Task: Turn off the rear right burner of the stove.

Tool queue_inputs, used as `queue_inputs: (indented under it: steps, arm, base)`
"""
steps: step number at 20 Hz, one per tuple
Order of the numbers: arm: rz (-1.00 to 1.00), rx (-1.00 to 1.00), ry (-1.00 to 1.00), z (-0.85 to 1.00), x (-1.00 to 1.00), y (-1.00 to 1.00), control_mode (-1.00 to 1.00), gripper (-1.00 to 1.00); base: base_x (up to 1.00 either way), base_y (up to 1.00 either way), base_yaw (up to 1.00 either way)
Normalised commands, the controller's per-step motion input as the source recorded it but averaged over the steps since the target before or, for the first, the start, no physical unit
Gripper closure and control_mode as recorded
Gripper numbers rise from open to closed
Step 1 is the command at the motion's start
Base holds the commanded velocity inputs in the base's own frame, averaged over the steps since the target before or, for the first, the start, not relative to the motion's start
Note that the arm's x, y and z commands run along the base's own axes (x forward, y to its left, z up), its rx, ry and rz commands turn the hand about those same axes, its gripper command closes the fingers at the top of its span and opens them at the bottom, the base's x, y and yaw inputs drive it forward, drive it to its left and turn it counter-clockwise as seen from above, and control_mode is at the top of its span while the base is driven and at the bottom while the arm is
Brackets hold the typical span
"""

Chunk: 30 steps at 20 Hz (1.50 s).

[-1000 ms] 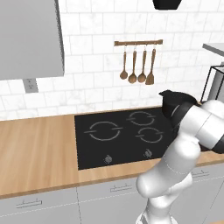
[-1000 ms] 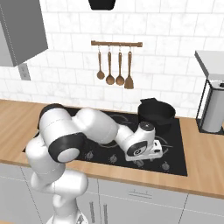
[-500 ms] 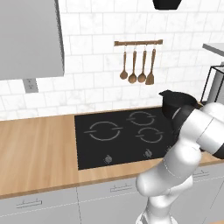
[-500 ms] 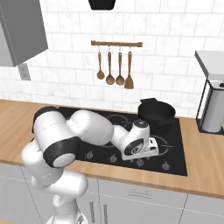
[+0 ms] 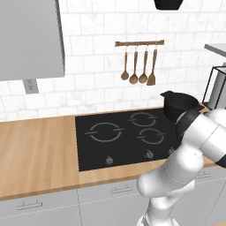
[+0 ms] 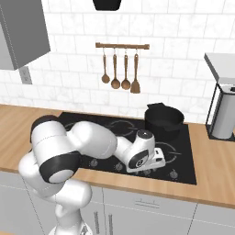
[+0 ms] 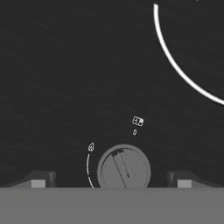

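Note:
The stove (image 5: 128, 131) is a black glass cooktop (image 6: 82, 120) set into the wooden counter, with a row of small dark knobs (image 6: 118, 166) along its front. My gripper (image 6: 148, 167) points down at that row, right of the middle. In the hand view the gripper (image 7: 111, 180) is open, its fingertips (image 7: 41, 178) standing wide apart on either side of a round grey knob (image 7: 124, 166). The knob's pointer line is turned away from the small 0 mark. A black pot (image 6: 164, 120) sits on the rear right burner.
Wooden utensils (image 6: 121, 73) hang on a rail on the tiled wall. A metal appliance (image 6: 225, 114) stands on the counter right of the stove. Two more knobs (image 5: 108, 160) show at the cooktop's front in the left base view. A white burner ring arc (image 7: 183, 65) curves nearby.
The hand has shifted slightly left and lower over the front knob row, and the arm's elbow has swung with it. The pot and the stove stay put.

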Motion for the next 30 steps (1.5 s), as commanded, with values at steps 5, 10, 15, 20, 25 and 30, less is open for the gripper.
queue_inputs:
  steps: [5, 10, 15, 20, 25, 30]
  arm:
    - [0.00, 0.00, 0.00, 0.00, 0.22, -0.04, -1.00, -1.00]
    - [0.02, 0.00, 0.00, 0.00, 0.06, -0.11, -1.00, -1.00]
    - [0.00, 0.00, 0.00, 0.00, 0.00, 0.00, -1.00, 1.00]
    - [0.00, 0.00, 0.00, 0.00, 0.00, 0.00, -1.00, 1.00]
    - [-0.09, 0.08, 0.00, 0.00, 0.00, -0.05, -1.00, 1.00]
    - [-0.33, 0.29, 0.00, 0.00, 0.00, -0.22, -1.00, 1.00]
  base:
    - [0.00, 0.00, 0.00]
    - [0.00, 0.00, 0.00]
    - [0.00, 0.00, 0.00]
    - [0.00, 0.00, 0.00]
    - [0.00, 0.00, 0.00]
    - [0.00, 0.00, 0.00]
